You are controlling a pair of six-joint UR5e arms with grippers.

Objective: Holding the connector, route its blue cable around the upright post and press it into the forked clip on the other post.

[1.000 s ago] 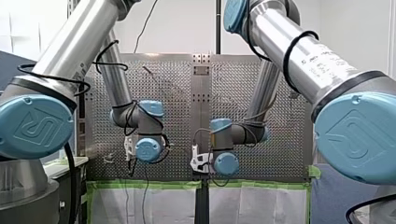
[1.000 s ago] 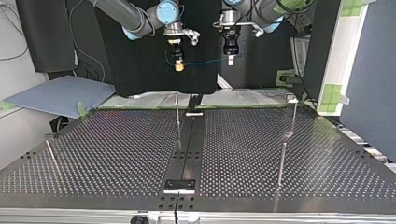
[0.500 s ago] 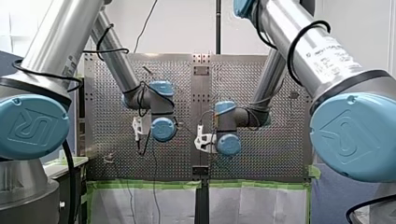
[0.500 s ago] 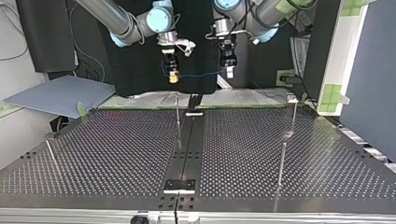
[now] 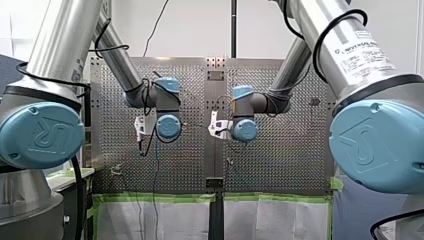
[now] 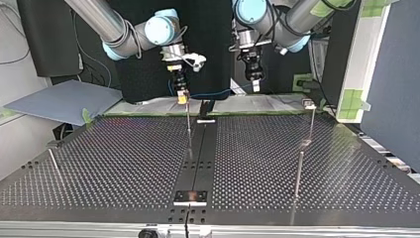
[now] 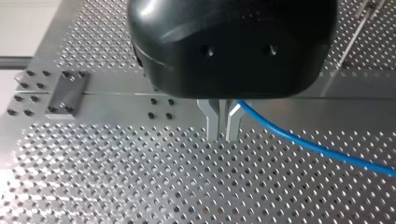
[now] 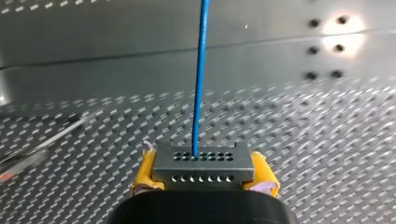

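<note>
Connector is pinched by the right gripper, cable nipped in the left gripper, both above the table. Slack should be kept out while it's swung round the post, tbh.

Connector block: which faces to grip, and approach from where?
Grip the connector on its two short end faces, coming from behind, opposite the holed face where the blue cable exits. Those ends look flat and parallel, and the cable stays clear. My right gripper holds it just so, yellow pads on each end.
</note>
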